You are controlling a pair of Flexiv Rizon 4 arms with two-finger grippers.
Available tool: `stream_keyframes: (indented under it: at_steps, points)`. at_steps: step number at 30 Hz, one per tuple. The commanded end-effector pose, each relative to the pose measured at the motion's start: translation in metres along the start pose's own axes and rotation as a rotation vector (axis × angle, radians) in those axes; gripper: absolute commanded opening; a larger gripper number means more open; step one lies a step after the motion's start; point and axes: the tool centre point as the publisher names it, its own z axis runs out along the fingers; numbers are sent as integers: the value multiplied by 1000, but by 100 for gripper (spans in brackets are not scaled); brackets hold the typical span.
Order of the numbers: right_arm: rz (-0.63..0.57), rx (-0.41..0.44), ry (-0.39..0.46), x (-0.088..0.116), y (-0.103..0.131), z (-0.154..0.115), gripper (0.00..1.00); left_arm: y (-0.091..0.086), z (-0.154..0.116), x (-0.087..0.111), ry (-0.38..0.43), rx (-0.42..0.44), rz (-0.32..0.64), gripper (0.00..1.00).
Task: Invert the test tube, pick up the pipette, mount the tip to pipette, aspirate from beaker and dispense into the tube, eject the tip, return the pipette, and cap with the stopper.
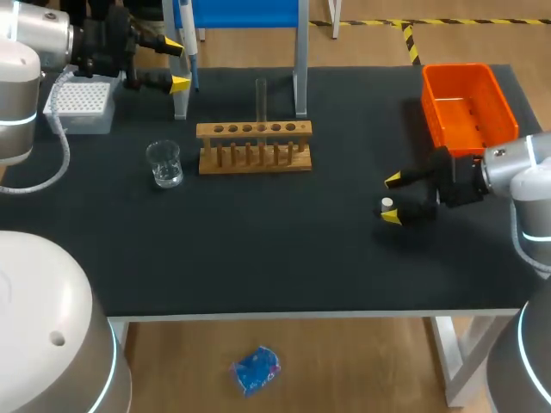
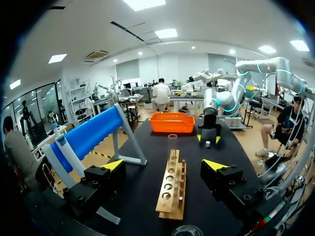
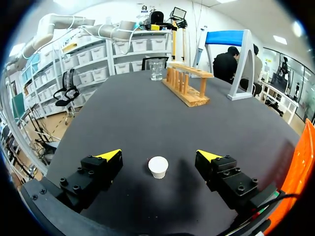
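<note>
A clear test tube (image 1: 261, 100) (image 2: 172, 142) stands upright in the wooden rack (image 1: 255, 146) (image 2: 171, 190) (image 3: 187, 85). The glass beaker (image 1: 164, 163) (image 3: 156, 69) sits left of the rack. A blue and white pipette (image 1: 186, 34) (image 2: 63, 150) hangs on its stand (image 1: 239, 52) (image 2: 93, 136). My left gripper (image 1: 179, 62) (image 2: 165, 164) is open near the stand, beside the pipette. The small white stopper (image 1: 387, 205) (image 3: 158, 166) (image 2: 207, 144) lies on the table between the open fingers of my right gripper (image 1: 393, 198) (image 3: 158, 155), touching neither.
A white tip box (image 1: 82, 103) stands at the back left. An orange bin (image 1: 466, 107) (image 2: 172, 123) (image 3: 300, 182) sits at the back right, just behind my right arm. The black table top (image 1: 258, 249) has bare room in front of the rack.
</note>
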Motion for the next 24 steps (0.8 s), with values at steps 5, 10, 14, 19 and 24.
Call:
stream_keyframes:
  at_steps: [5, 10, 14, 19, 24]
  points:
    - [1, -8, 2, 0, -2, 6, 98, -1, -1, 0, 3, -2, -1, 100]
    - [-4, -11, 4, 0, -1, 8, 85, -1, -1, 0, 3, -2, -1, 100]
    - [-5, -9, 6, 0, -1, 8, 64, -1, -1, 0, 3, -2, -1, 100]
    - [-4, -7, 3, 1, -1, 8, 49, -1, -1, 0, 3, -2, -1, 100]
    - [-4, -7, 2, 1, -1, 8, 47, -1, -1, 0, 3, -2, -1, 100]
